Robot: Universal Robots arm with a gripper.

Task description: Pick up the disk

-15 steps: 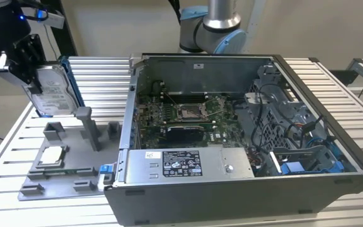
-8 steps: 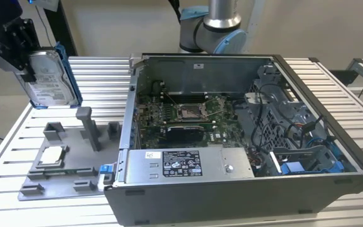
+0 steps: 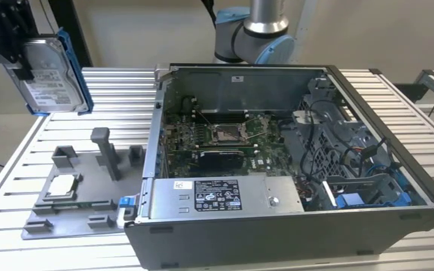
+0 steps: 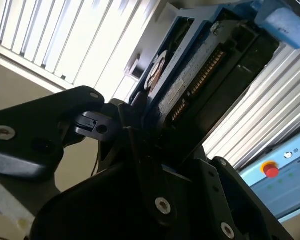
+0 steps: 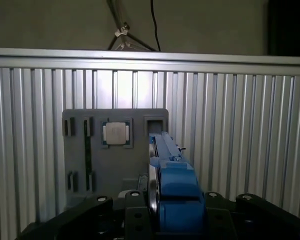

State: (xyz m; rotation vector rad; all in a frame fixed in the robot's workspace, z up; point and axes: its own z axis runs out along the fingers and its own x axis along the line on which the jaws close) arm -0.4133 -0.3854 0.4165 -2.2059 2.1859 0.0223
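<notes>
The disk (image 3: 51, 76), a silver-grey drive with a white label in a blue carrier bracket, hangs upright high above the table at the exterior view's upper left. My black gripper (image 3: 13, 53) is shut on it from above. In the second wrist view the disk (image 4: 190, 75) shows its underside and connector pins, clamped between the dark fingers (image 4: 135, 125). The first wrist view looks down along the disk's blue bracket edge (image 5: 175, 195), held between the fingers above the grey fixture plate (image 5: 115, 165).
A grey fixture plate (image 3: 81, 212) with upright posts lies on the slatted aluminium table (image 3: 119, 84) and carries a small square silver chip (image 3: 60, 185). An open computer case (image 3: 293, 164) with motherboard, power-supply box (image 3: 225, 195) and cables takes the middle and right.
</notes>
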